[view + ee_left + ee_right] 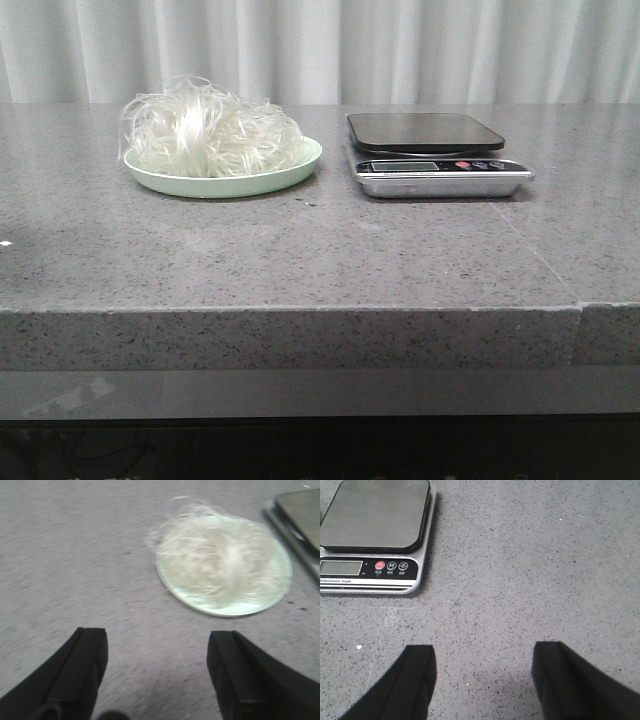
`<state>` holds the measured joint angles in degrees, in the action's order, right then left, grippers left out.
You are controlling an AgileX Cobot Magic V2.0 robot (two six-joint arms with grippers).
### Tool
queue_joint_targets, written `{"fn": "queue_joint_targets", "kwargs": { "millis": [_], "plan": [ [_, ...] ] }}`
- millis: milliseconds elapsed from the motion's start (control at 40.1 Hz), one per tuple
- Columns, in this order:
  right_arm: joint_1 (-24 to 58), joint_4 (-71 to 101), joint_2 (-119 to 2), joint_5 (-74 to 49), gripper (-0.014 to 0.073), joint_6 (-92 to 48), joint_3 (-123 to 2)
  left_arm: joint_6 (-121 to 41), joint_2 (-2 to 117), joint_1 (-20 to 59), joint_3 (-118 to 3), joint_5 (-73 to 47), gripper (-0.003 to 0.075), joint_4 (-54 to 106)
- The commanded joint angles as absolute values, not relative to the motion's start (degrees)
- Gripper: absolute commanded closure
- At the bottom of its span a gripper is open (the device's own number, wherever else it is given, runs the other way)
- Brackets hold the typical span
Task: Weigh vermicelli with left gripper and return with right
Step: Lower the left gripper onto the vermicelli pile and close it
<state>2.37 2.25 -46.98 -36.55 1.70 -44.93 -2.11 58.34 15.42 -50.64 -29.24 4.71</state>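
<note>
The vermicelli [210, 128] is a fluffy nest of translucent white strands on a pale green plate [300, 168] at the left of the table. A kitchen scale [430, 152] with a dark platform stands to its right. In the blurred left wrist view the vermicelli [220, 560] on the plate [172, 587] lies ahead of my left gripper [157, 640], which is open and empty above bare tabletop. My right gripper [484, 655] is open and empty above bare tabletop, with the scale [375, 535] ahead of it. Neither gripper shows in the front view.
The grey speckled stone table [300, 260] has its front edge near the camera, with a seam at the right. Pale curtains hang behind. An edge of the scale [300, 520] shows beside the plate in the left wrist view.
</note>
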Motion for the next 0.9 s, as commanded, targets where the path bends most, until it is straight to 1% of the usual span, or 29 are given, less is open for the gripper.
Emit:
{"fn": "queue_joint_targets", "kwargs": {
  "millis": [0, 249, 499, 673, 873],
  "plan": [
    [2.1, 1.5, -47.0, -33.5, 0.0059, 1.0, -46.9, -2.3, 62.8, 19.8, -55.7, -24.3, 0.0209, 5.7],
    [2.1, 1.5, -47.0, -33.5, 0.0059, 1.0, -46.9, -2.3, 76.3, 25.1, -64.6, -23.4, 0.0209, 6.1],
    [2.1, 1.5, -47.0, -33.4, 0.0059, 1.0, -46.9, -2.3, 88.5, 25.2, -73.7, -23.7, 0.0209, 6.4],
    [2.1, 1.5, -47.0, -33.4, 0.0059, 1.0, -46.9, -2.3, 93.8, 25.2, -77.9, -23.5, 0.0209, 5.9],
    [2.1, 1.5, -47.0, -33.4, 0.0059, 1.0, -46.9, -2.3, 97.4, 25.2, -79.1, -23.5, 0.0209, 5.2]
  ]
}}
